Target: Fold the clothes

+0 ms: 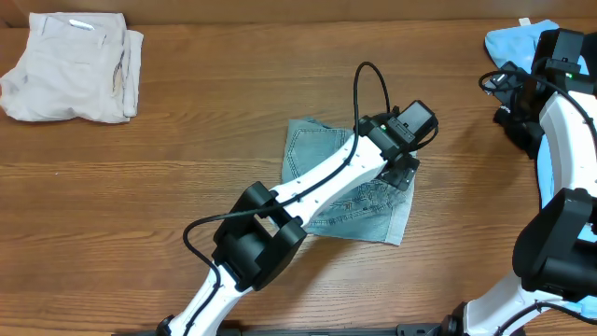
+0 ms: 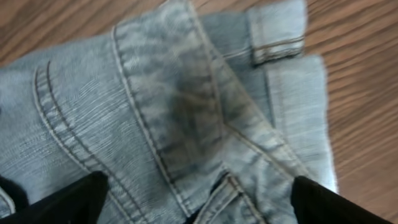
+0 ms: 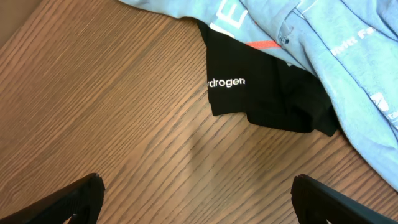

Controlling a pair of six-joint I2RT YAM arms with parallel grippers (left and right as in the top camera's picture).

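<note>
**Surface.** A brown wood-grain table (image 1: 187,159) shows in all three views. In the overhead view its grain runs left to right.

**Clothes.**
- The folded beige shorts (image 1: 73,65) lie in the upper left of the overhead frame.
- The pale-blue washed denim shorts (image 1: 317,154) lie flat at its centre.
- The sky-blue printed T-shirt (image 1: 508,42) sits at the upper right.
- In the right wrist view, the black garment with white lettering (image 3: 261,93) lies partly under that T-shirt, at the upper centre of the frame.

**Grippers.**
- The left gripper (image 2: 199,186) hangs over the denim. Its two dark fingers (image 2: 68,202) sit wide apart in the lower corners of the left wrist view and hold nothing.
- The right gripper (image 3: 198,183) is likewise spread wide, over bare wood just below the black garment.

**Hidden or unclear.**
- The white left arm (image 1: 317,182) crosses the denim shorts diagonally from the lower left of the overhead frame and covers their middle.
- From overhead, the left fingertips are masked by the black wrist housing. We cannot tell whether they touch the cloth.
- The left wrist view is soft. We make out stitched seams, a cuffed hem at the upper right and a darker patch at the centre.
- The T-shirt is cut by the upper right edge of the overhead frame and overlapped by the right arm (image 1: 569,131).
- The lettering on the black garment reads "drogen", and its start is covered.
- From overhead, we cannot separate the black garment from the dark parts of the right arm.
</note>
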